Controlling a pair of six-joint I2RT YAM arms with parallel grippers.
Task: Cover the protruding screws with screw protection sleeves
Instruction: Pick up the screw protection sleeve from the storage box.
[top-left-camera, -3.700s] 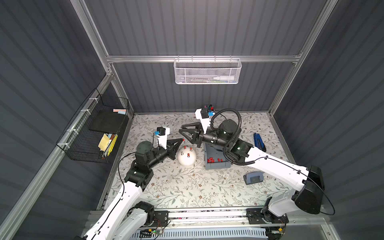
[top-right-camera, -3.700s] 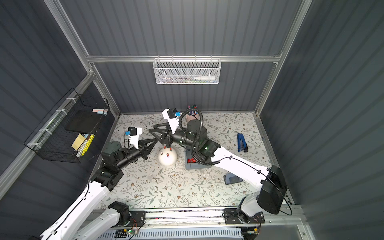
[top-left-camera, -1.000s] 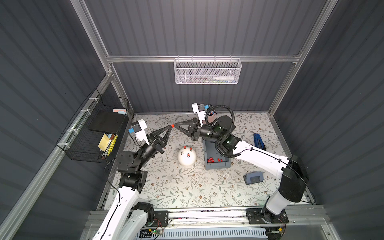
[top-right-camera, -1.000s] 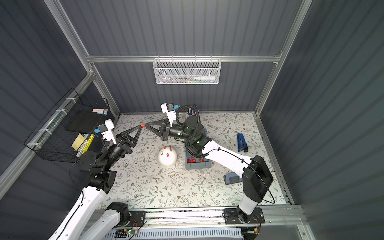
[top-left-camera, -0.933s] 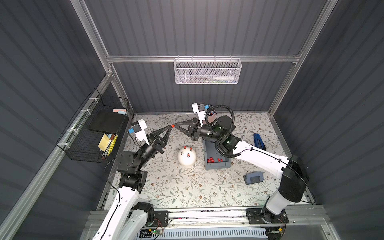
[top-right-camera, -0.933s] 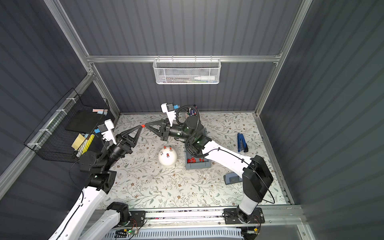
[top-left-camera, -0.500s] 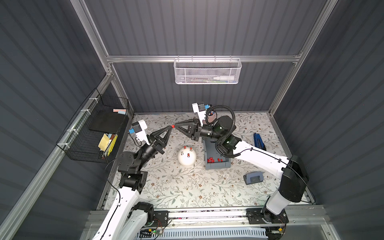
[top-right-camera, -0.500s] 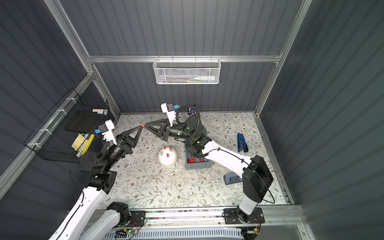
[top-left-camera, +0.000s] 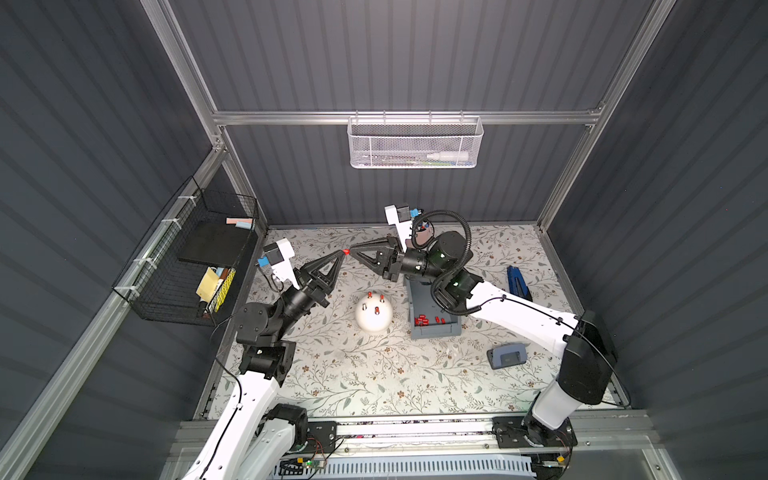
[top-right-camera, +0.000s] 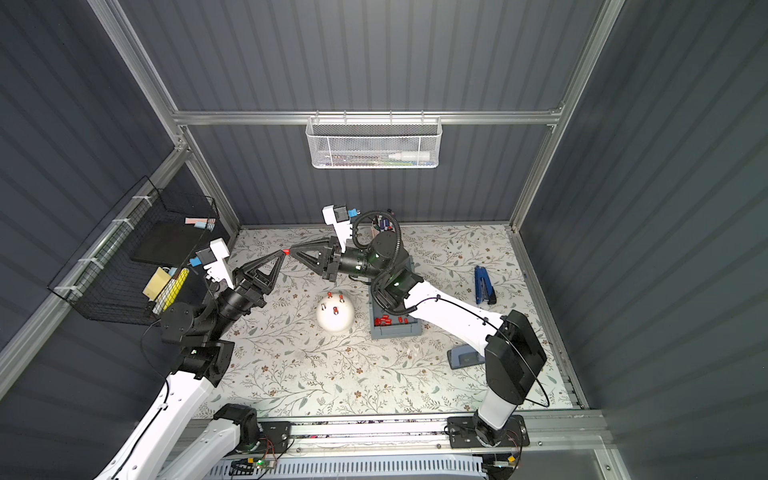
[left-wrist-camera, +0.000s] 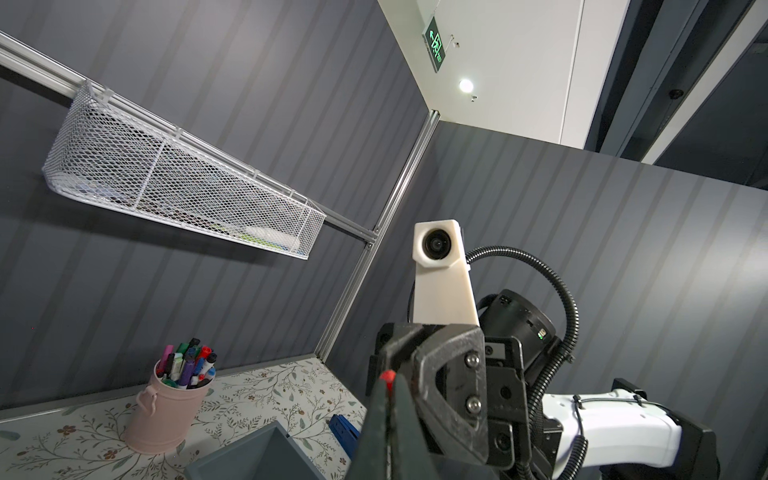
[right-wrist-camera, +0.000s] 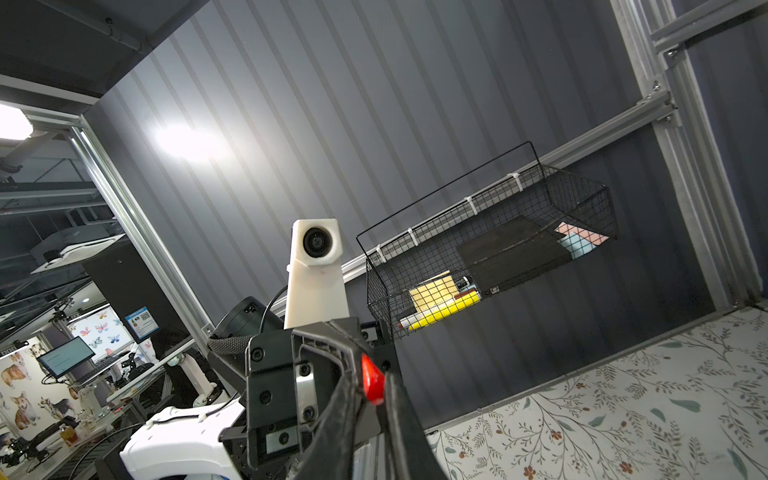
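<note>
Both grippers meet tip to tip in the air, above and behind the white dome (top-left-camera: 374, 322) (top-right-camera: 336, 320). A red screw protection sleeve (top-left-camera: 345, 252) (top-right-camera: 286, 252) sits between them. My left gripper (top-left-camera: 342, 254) (left-wrist-camera: 388, 384) is shut on the sleeve (left-wrist-camera: 387, 376). My right gripper (top-left-camera: 352, 249) (right-wrist-camera: 370, 392) stands slightly open around the sleeve's other end (right-wrist-camera: 372, 384). On the dome three protruding screws carry red sleeves (top-left-camera: 377, 311), and one screw (top-left-camera: 364, 306) is bare. Several loose sleeves (top-left-camera: 422, 320) lie in the grey tray (top-left-camera: 434, 331).
A pink cup of marker pens (left-wrist-camera: 166, 411) stands at the back wall. A blue stapler (top-left-camera: 517, 282) and a grey device (top-left-camera: 507, 356) lie to the right. A black wire basket (top-left-camera: 195, 266) hangs on the left wall, a white mesh basket (top-left-camera: 413, 143) on the back wall.
My left arm rose from the dome to meet my right arm in the air. Over the last second they held still, and my right jaws had closed a little around the sleeve.
</note>
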